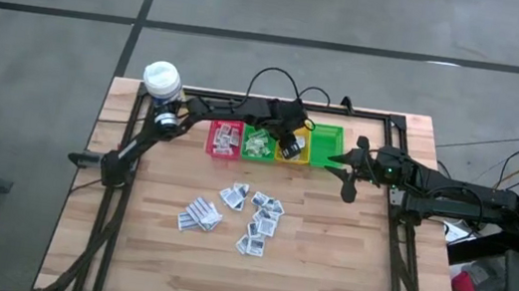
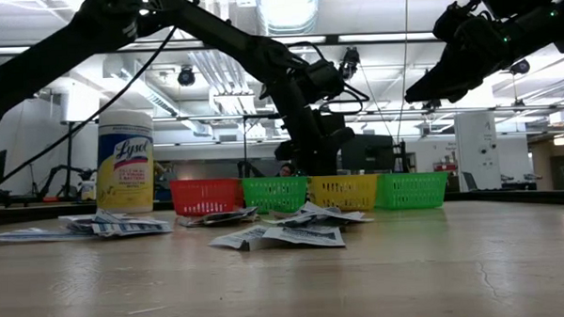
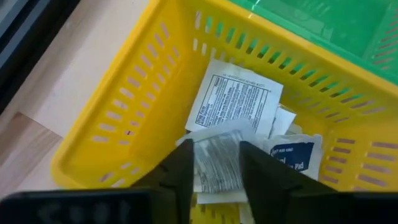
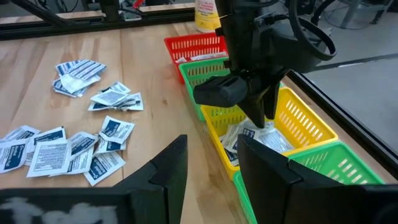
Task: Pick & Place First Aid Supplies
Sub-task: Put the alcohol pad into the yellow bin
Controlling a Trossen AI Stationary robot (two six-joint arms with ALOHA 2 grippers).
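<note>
My left gripper [image 3: 217,177] is open, pointing steeply down into the yellow bin [image 3: 118,118], which is third in a row of bins at the table's far side. A white sachet with grey print [image 3: 217,158] lies under the gap between its fingers, on top of other sachets [image 3: 236,99] in that bin. I see no finger touching it. Several more first aid sachets [image 1: 235,215] lie loose on the wooden table's middle. My right gripper [image 4: 211,171] is open and empty, hanging above the table to the right of the bins [image 1: 351,173].
A red bin [image 1: 224,139] and a green bin [image 1: 260,144] hold sachets; another green bin [image 1: 327,144] stands at the row's right end. A white-capped yellow wipes bottle [image 1: 162,79] stands at the far left corner. A black frame borders the table.
</note>
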